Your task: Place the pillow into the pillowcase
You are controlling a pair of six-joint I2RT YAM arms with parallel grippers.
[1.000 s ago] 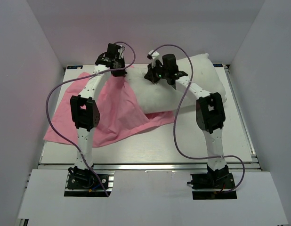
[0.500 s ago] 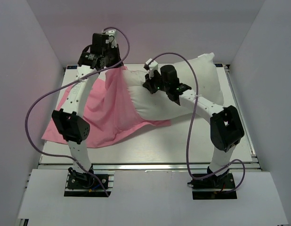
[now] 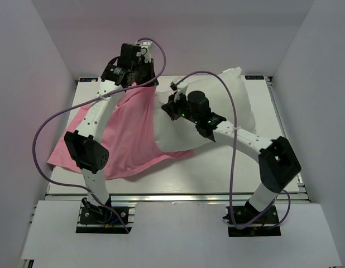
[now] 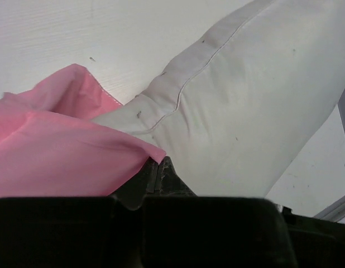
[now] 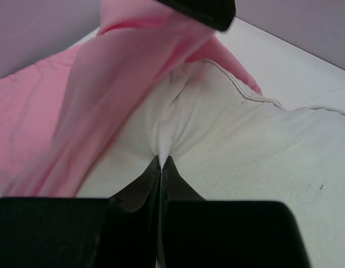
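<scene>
The white pillow lies slanted across the back right of the table, and its left end reaches under the raised edge of the pink pillowcase. My left gripper is held above the table's back left. It is shut on the pillowcase's upper hem, with its fingertips pressed together on the pink cloth. My right gripper is shut on a pinch of pillow fabric near the pillow's left end. In the right wrist view the pink cloth drapes over that end of the pillow.
The pillowcase's closed end spreads over the table's left edge. White enclosure walls stand to the left, right and back. Purple cables loop above both arms. Bare white tabletop shows in front of the fabric.
The left gripper shut on the pillowcase hem and lifted it. The right arm lifted the pinched pillow fabric and drew it toward the front.
</scene>
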